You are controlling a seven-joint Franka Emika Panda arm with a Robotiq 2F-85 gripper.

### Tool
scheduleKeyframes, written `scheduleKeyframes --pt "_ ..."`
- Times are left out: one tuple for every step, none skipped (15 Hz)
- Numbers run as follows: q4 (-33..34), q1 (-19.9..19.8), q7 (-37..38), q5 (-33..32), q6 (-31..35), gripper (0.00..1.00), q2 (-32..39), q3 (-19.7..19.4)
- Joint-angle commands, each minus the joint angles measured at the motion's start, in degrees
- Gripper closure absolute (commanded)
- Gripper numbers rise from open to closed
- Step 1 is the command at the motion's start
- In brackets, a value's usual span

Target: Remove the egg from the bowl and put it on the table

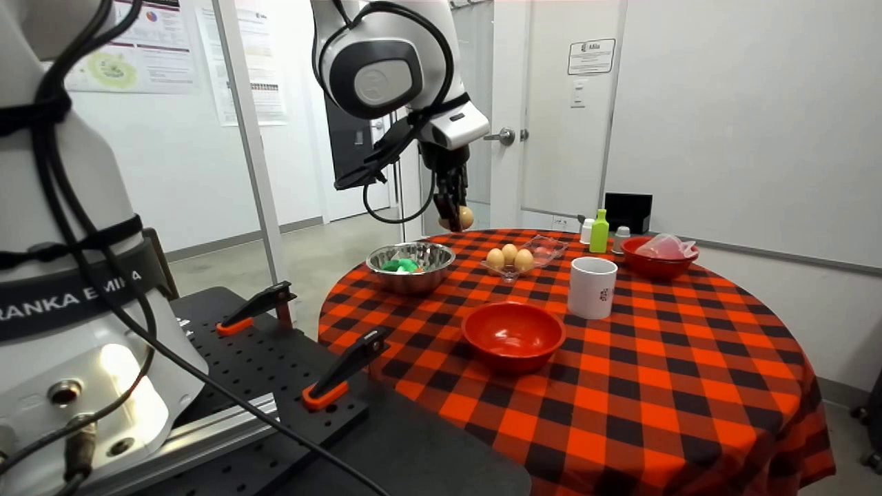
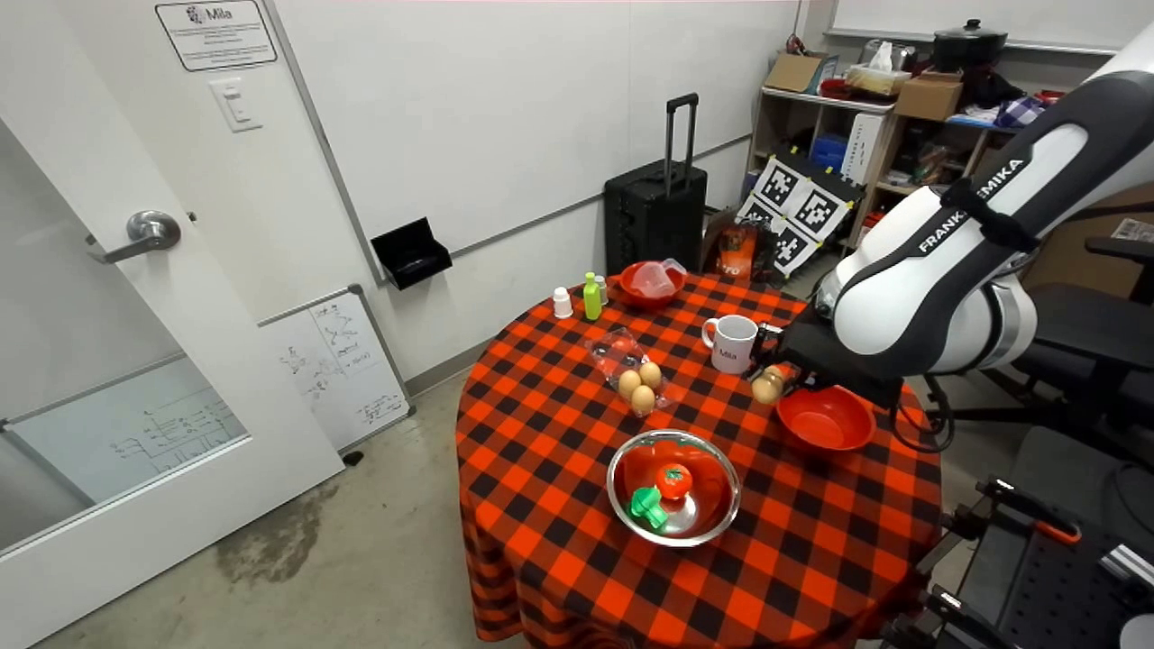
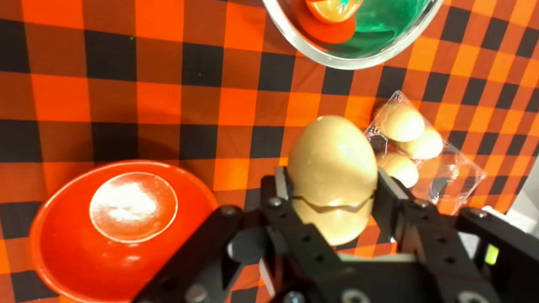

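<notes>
I see the black two-fingered gripper [image 3: 330,185] pinching a glossy tan egg [image 3: 334,158] above the round, red-and-black checked table [image 1: 661,406]. A shiny red bowl [image 1: 513,337] stands there.

We see brightly lit white walls [image 1: 179,158], posters [image 1: 145,52] hung there in an exterior view, and a grey floor [image 1: 303,258]. In both exterior views we find a door [image 1: 511,76] with a lever handle [image 1: 506,137] and a large whiteboard [image 2: 541,99]. Between them are a framed Mila sign [image 2: 216,34] and a wall switch [image 2: 236,104]. In an exterior view we also see 1 smaller whiteboard [image 2: 338,370] bearing writing, low by the wall; 1 black case [image 2: 655,221], its handle extended; loaded shelves [image 2: 890,135]; a tilted marker board [image 2: 798,214]; an office chair [image 2: 1073,315]; and a dark stain [image 2: 275,545] on the floor.
</notes>
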Motion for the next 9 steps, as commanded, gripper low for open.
scheduleKeyframes --pt "2.04 3.19 -2.99 -2.76 -0.57 0.77 1.5 -4.84" --pt "3.05 4.59 -3.95 -3.76 -0.18 0.77 2.59 -6.89" --pt "4.26 6.05 -4.78 -4.75 0.02 0.77 3.69 -8.93" --pt "5.46 7.49 -5.44 -5.57 0.07 0.77 4.68 -10.78" --pt "6.82 9.09 -6.03 -6.32 0.09 0.77 5.81 -12.68" --pt "8.55 10.78 -6.46 -6.91 -0.01 0.77 7.1 -14.48" --pt "10.35 12.38 -6.72 -7.35 -0.41 0.77 8.44 -16.09" --pt "11.99 13.98 -6.84 -7.74 -0.78 0.77 9.65 -17.63" --pt "13.73 15.34 -6.99 -8.0 -1.25 0.77 11.03 -18.82"
